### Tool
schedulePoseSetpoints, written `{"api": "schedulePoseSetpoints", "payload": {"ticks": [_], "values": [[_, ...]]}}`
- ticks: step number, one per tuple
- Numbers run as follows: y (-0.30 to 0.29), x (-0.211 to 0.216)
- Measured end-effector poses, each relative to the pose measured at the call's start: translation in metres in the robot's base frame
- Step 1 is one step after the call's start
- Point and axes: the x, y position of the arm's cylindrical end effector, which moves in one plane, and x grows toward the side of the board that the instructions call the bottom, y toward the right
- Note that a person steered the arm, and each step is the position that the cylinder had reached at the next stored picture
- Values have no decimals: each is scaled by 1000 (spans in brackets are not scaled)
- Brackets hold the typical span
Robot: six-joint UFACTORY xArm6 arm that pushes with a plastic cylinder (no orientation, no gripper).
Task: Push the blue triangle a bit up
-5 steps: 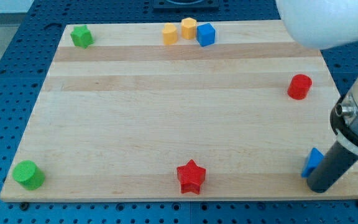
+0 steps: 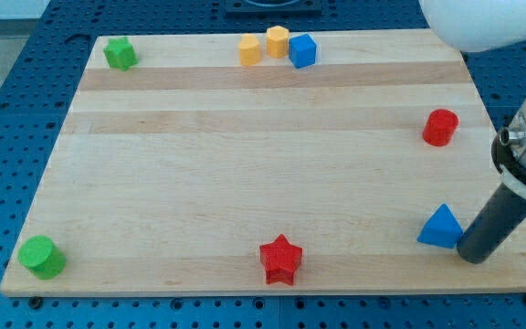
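Wooden board (image 2: 245, 164): my tip (image 2: 472, 256) touches the blue triangle's (image 2: 440, 228) right side.

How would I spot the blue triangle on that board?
Go to the wooden board's lower corner at the view's right. The blue triangle lies there, against my tip. The other blue block is a cube at the view's top.
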Motion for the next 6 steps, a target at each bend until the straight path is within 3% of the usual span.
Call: {"api": "schedulePoseSetpoints", "payload": {"ticks": [5, 6], "values": [[-69, -19], [-71, -41]]}}
